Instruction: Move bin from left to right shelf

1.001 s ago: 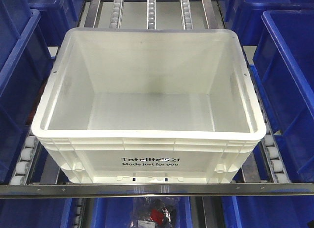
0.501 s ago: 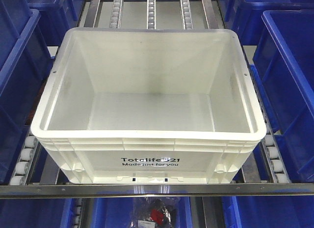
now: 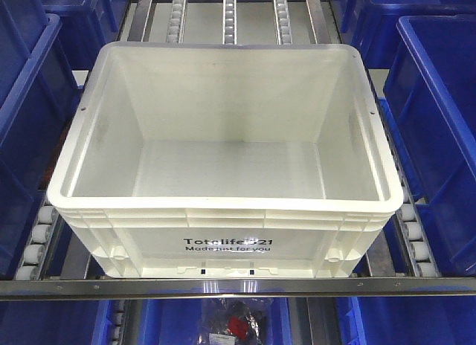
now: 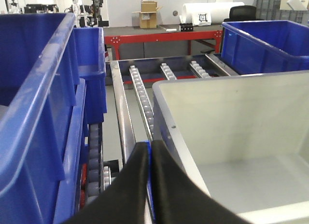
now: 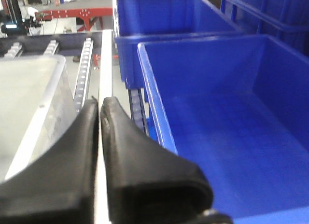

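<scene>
On rollers, bin crosswise, print frontward

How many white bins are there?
1. The white bin sits in the middle on the rollers, with blue bins on both sides. Others may be out of view.

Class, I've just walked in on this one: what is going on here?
A two-armed robot faces a white bin, which sits empty on a roller shelf between dark blue bins. No arm shows in the front view. The wrist views put the left end effector beside the bin's left wall and the right end effector beside its right wall, each with fingers closed together. Nothing appears to grip the bin yet.
</scene>
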You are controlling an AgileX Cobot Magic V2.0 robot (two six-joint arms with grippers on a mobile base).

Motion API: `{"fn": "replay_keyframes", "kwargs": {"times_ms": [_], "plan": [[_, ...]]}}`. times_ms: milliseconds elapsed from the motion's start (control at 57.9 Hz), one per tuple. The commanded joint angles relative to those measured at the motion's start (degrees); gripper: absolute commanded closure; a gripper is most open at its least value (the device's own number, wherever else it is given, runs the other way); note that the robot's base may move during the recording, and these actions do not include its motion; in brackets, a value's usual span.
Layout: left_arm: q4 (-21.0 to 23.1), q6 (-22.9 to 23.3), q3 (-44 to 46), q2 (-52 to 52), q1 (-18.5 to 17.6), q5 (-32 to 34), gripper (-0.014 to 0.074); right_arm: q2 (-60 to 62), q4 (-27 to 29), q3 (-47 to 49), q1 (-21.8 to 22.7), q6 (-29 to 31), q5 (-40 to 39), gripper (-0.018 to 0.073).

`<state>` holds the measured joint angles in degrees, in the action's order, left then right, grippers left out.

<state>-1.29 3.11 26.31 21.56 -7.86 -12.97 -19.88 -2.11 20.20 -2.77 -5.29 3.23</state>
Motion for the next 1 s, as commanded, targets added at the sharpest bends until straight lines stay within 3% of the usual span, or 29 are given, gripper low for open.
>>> {"fn": "replay_keyframes", "kwargs": {"times_ms": [0, 155, 293, 552, 656, 794, 984], "plan": [[0.17, 0.54, 1.94, 0.99, -0.46, 3.41, 0.0603, -0.87, 0.10, 1.90, 0.00, -0.16, -3.59, 0.0564], [0.18, 0.54, 1.94, 0.99, -0.46, 2.55, 0.0584, -0.87, -0.07, 1.90, 0.00, -0.08, -2.85, 0.0551], [0.12, 0.48, 1.94, 0.99, -0.46, 1.60, 0.0503, -0.87, -0.15, 1.90, 0.00, 0.06, -1.79, 0.0460], [0.12, 0.48, 1.94, 0.99, -0.46, 0.89, 0.0136, -0.87, -0.15, 1.90, 0.00, 0.06, -1.85, 0.0104], [0.07, -0.01, 1.94, 0.99, -0.46, 0.83, 0.0037, -0.87, -0.09, 1.90, 0.00, -0.01, -1.32, 0.0033], [0.17, 0.04, 2.55, 1.06, -0.46, -0.90, 0.0017, -1.34, -0.12, 2.27, -0.73, -0.07, -0.07, 0.0029], [0.17, 0.04, 9.40, 8.05, -2.35, -8.65, 0.0017, -10.24, -0.10, 9.77, -8.26, 0.11, 7.49, 0.0029]]}}
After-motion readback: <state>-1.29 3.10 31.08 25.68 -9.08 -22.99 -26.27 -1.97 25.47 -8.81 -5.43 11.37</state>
